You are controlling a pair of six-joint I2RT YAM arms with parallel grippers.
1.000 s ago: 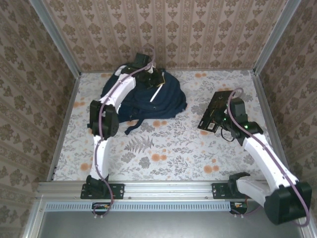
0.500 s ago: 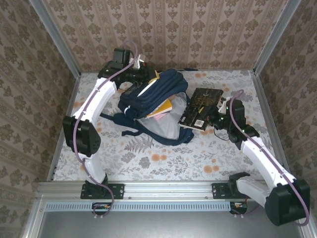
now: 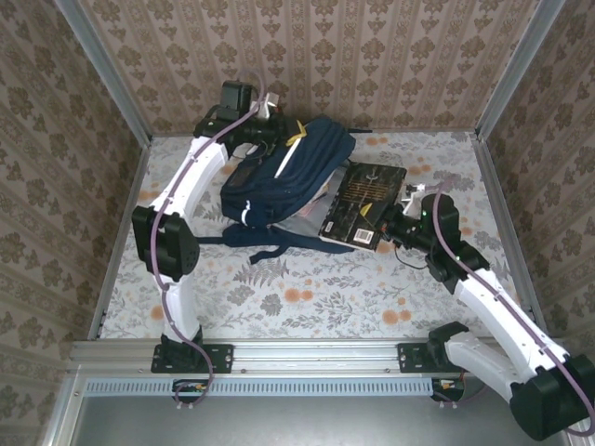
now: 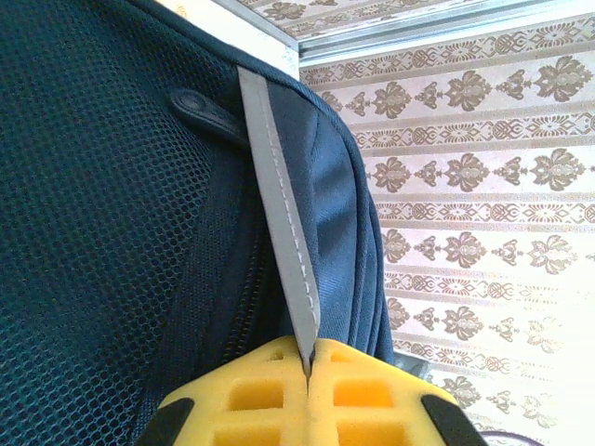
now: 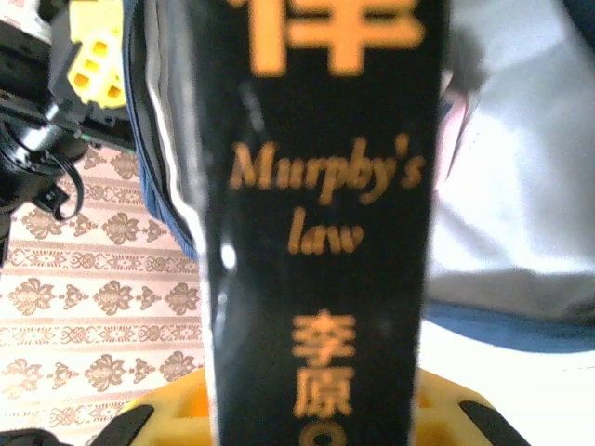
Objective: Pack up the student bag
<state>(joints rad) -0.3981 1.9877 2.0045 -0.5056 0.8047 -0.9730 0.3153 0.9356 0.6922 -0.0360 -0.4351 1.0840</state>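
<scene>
A table top (image 3: 307, 288) printed with orange blossoms and grey fern leaves on white serves as the floor of the cell. Behind the table top rises a back wall (image 3: 390, 65) papered in beige, with brown damask motifs set in vertical stripes. The same wallpaper covers the left wall (image 3: 46, 186) and the right wall (image 3: 558, 186) flanking the table top. Slanting aluminium posts (image 3: 102, 70) meet the table top's far corners. An aluminium rail (image 3: 316, 355) runs along its near edge, and a dark grey panel (image 3: 307, 423) lies just in front of that rail. The light is soft and even.

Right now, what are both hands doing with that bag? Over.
Left hand shut on bag at grey stripe, holding it up. Right hand shut on black book at bag's opening.
</scene>
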